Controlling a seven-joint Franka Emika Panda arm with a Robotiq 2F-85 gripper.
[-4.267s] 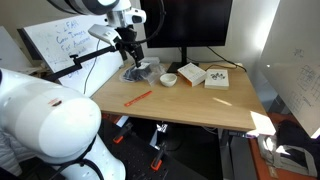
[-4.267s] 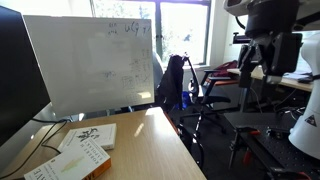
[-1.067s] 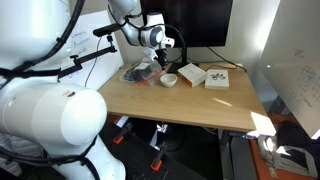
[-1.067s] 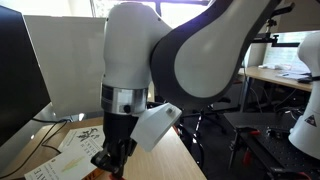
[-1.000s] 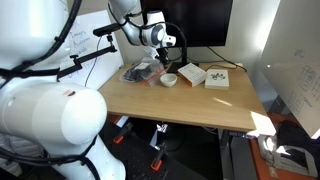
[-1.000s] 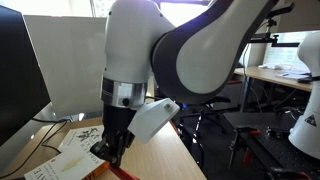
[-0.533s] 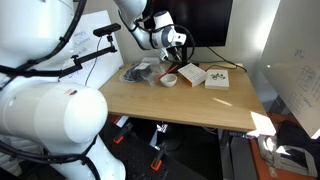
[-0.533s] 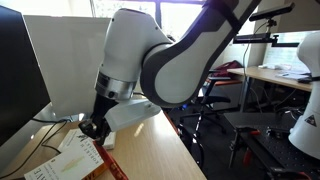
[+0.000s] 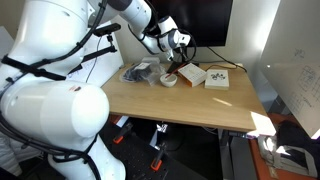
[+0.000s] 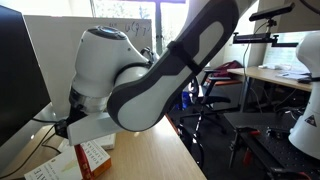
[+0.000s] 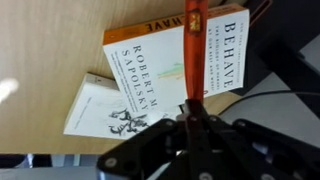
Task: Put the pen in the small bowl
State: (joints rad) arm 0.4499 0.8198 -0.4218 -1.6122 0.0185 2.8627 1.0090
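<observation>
Tool [image 11: 188, 120] clamped on the lower end of an orange pen [image 11: 190, 60]; dark fingers meet tight on the shaft, and the rest of the pen runs straight up the wrist view. Behind the pen lies an orange-and-white book titled "Behave" [image 11: 150, 65], flat on the wooden table [image 11: 50, 40], with a white book [image 11: 100, 112] just beside it, edges overlapping or touching. In an exterior view the tool [image 9: 177, 65] hangs over the back of the table [image 9: 180, 105], near the small bowl [image 9: 170, 79] and a little above it; the pen itself can be picked out from there. The pen tip is over the bowl. The bowl sits between a dark crumpled heap [image 9: 140, 72] and the two books. Dark monitor [image 9: 195, 20] behind. In the opposite exterior view the arm [image 10: 130, 80] fills most of the picture in front of a whiteboard [image 10: 60, 60].
</observation>
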